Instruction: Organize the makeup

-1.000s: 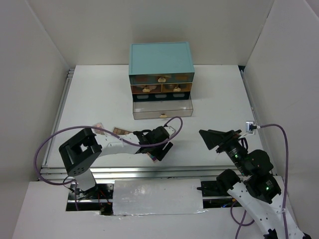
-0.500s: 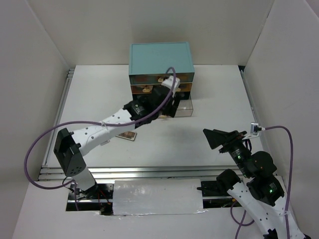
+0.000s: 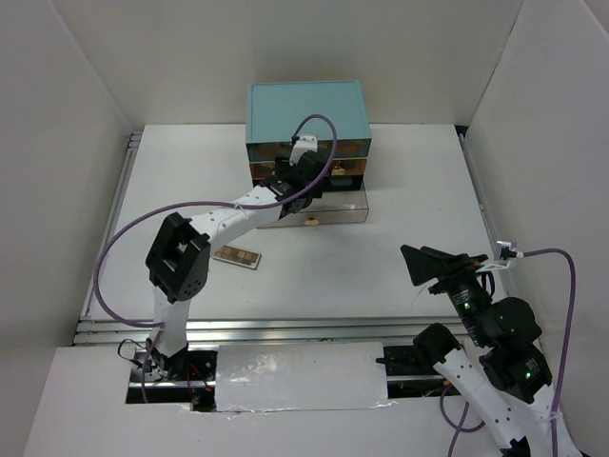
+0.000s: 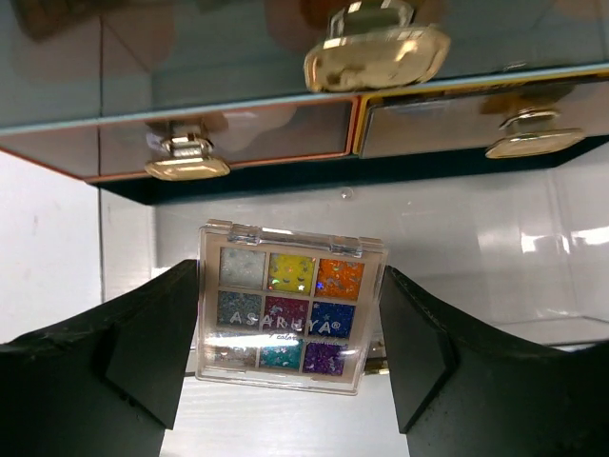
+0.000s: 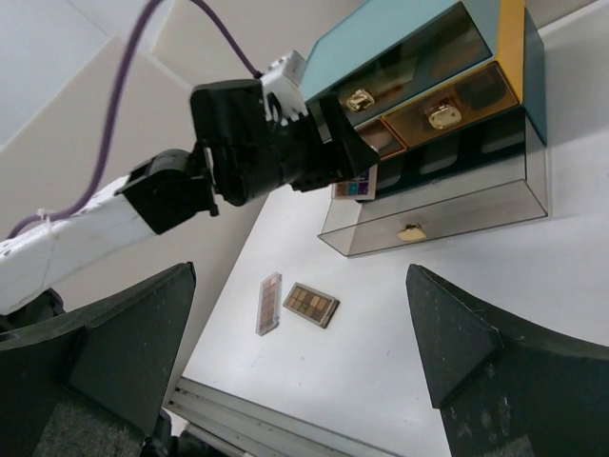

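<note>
- The left gripper (image 4: 290,328) pinches the square multicolour palette (image 4: 288,307) between its fingers by the two side edges, with the open clear drawer (image 4: 476,238) just beyond and below.
- It looks light, stiff and glossy, so probably slippery; the edge hold suits it.
- The right gripper (image 5: 297,281) gapes wide and is empty.

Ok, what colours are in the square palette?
The square palette holds nine multicolour glitter pans; left wrist view.

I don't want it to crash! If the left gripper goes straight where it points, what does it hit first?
Probably the clear drawer, pulled open just past the square palette the left gripper holds; depth is unclear.
</note>
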